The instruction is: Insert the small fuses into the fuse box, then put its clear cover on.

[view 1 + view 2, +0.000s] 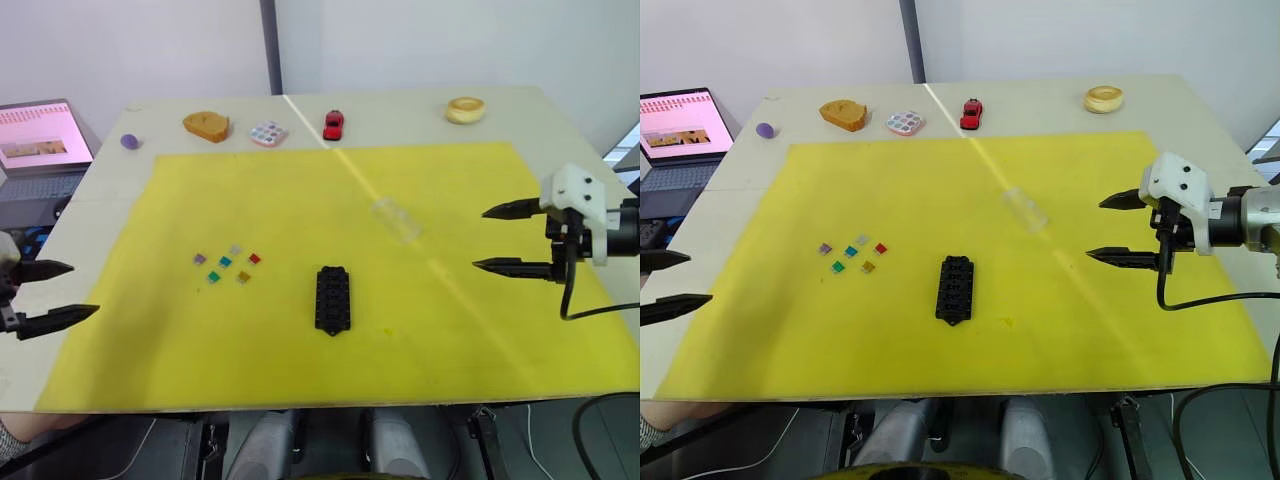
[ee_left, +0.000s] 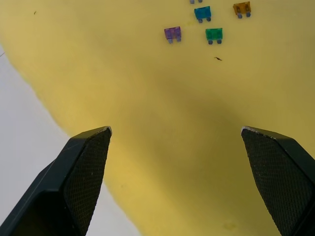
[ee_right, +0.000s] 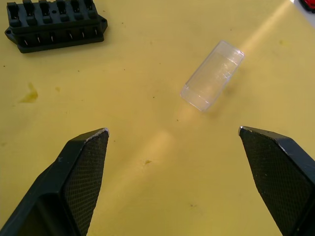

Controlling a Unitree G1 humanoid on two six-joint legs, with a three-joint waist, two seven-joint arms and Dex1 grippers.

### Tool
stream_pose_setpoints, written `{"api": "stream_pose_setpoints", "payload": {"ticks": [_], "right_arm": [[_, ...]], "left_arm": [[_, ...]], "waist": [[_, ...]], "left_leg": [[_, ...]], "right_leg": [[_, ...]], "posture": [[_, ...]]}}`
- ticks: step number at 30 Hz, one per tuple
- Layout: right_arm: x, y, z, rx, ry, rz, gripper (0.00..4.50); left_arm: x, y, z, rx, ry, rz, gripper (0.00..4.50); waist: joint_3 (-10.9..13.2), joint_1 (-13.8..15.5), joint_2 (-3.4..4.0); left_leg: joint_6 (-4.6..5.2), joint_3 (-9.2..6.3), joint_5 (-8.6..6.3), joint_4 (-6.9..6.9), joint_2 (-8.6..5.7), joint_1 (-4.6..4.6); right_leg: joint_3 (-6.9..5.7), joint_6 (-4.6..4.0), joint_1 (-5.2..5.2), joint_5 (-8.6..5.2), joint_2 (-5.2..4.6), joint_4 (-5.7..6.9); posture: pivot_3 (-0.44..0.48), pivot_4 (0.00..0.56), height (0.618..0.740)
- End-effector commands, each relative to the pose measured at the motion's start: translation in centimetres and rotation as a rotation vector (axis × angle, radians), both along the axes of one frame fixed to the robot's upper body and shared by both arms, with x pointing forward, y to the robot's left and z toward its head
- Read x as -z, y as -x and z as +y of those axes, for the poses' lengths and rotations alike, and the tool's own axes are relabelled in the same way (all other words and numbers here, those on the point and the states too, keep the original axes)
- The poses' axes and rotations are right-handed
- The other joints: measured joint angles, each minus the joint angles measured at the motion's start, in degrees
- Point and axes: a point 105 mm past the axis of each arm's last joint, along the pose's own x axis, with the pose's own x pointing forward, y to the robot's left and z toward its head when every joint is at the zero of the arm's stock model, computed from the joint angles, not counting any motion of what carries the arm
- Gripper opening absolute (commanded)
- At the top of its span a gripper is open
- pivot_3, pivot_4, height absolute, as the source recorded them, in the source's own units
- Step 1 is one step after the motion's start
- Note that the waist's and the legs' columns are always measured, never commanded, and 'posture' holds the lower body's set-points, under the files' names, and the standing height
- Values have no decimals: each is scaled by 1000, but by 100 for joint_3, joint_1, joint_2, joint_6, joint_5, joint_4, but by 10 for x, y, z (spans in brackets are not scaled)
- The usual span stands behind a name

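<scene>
Left wrist view cuts off some small fuses (image 2: 193,24) (apparently six); both grippers (image 1: 40,295) (image 1: 505,238) gape empty.

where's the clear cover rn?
In the left eye view the clear cover lies on the yellow mat, right of centre, apart from and beyond the fuse box, toward the open right gripper.

6 loose fuses (image 1: 227,265), empty black fuse box (image 1: 332,298), clear cover (image 1: 396,219) apart.
</scene>
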Motion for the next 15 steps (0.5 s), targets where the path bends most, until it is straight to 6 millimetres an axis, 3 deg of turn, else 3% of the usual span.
{"api": "stream_pose_setpoints", "payload": {"ticks": [1, 15], "right_arm": [[-11, 2, 3, -9, 11, -39, 4445], [-12, 0, 10, -7, -4, -45, 4445]], "left_arm": [[-4, -2, 1, 9, -38, 1, 4411], [-4, -2, -4, 6, 4, 22, 4411]], "waist": [[0, 0, 0], [0, 1, 0]], "left_leg": [[0, 0, 0, 0, 0, 0], [1, 3, -1, -1, 1, 0]], "right_leg": [[0, 0, 0, 0, 0, 0], [4, 0, -1, 0, 1, 0]], "posture": [[0, 150, 740], [0, 150, 740]]}}
